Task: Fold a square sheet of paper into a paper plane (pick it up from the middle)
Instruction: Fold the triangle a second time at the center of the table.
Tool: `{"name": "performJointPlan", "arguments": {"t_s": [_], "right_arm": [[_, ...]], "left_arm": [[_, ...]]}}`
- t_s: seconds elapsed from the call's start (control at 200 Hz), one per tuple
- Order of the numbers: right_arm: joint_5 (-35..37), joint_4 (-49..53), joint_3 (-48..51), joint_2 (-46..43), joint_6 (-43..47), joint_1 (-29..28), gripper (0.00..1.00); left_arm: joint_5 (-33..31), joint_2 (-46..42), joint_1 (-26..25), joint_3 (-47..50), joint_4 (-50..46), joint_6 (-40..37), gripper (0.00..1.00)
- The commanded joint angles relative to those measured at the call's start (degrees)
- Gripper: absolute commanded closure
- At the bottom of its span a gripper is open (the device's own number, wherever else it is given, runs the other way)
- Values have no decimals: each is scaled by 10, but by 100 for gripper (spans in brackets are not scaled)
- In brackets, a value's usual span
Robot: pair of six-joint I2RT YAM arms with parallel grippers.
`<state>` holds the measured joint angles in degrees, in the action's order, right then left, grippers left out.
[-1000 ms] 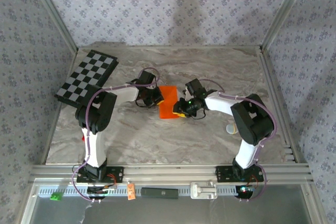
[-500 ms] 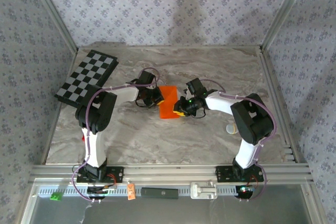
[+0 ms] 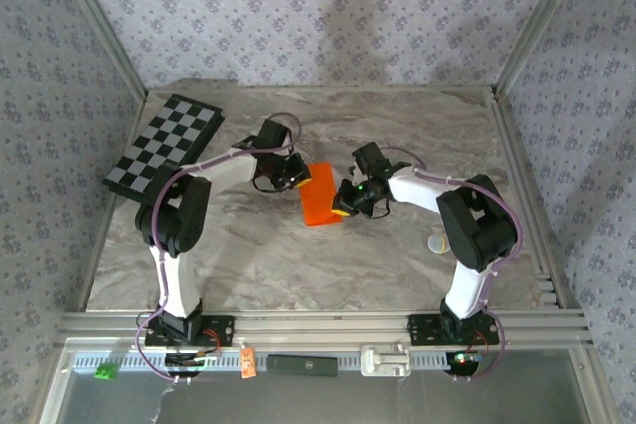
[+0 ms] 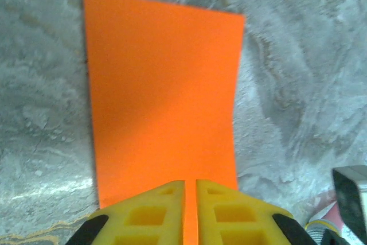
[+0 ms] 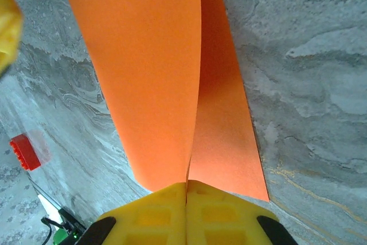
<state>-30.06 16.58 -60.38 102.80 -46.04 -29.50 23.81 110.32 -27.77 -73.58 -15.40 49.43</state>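
The square sheet of paper (image 3: pixel 319 196) is bright orange and lies folded into a narrow upright strip at the table's middle. A finished paper plane is out of view. In the right wrist view two layers of the sheet (image 5: pixel 160 73) run together into my right gripper (image 5: pixel 187 183), which is shut on that fold; it sits at the strip's near right corner (image 3: pixel 345 208). My left gripper (image 3: pixel 298 174) is at the strip's far left edge. In its wrist view the sheet (image 4: pixel 163 84) looks flat, and the yellow jaws (image 4: pixel 190 182) stand a narrow slit apart with orange showing between them.
A black-and-white checkerboard (image 3: pixel 164 144) lies at the far left of the marble table (image 3: pixel 397 126). A tiny red block (image 5: pixel 24 151) sits on the table near the left arm. A small pale round thing (image 3: pixel 437 243) lies inside the bend of the right arm. Patterned walls enclose the table.
The sheet has kept about the same narrow strip shape. My left gripper has shifted up. The right gripper stays at the near right corner.
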Motion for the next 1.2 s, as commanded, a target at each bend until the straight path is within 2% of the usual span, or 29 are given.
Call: {"name": "performJointPlan", "arguments": {"t_s": [0.0, 0.23, 0.485, 0.775, 1.199], "right_arm": [[-7, 35, -13, 9, 14, 2, 93], [-5, 39, -14, 9, 12, 4, 93], [-18, -7, -16, 10, 18, 0, 95], [-31, -29, -70, 56, 21, -19, 98], [17, -47, -117, 104, -4, -39, 99]], "left_arm": [[16, 2, 7, -8, -5, -27, 87], [14, 48, 11, -32, -24, -43, 88], [1, 91, 11, -44, -46, -43, 90], [4, 98, 11, -35, -40, -46, 90], [11, 100, 12, -29, -36, -48, 90]]}}
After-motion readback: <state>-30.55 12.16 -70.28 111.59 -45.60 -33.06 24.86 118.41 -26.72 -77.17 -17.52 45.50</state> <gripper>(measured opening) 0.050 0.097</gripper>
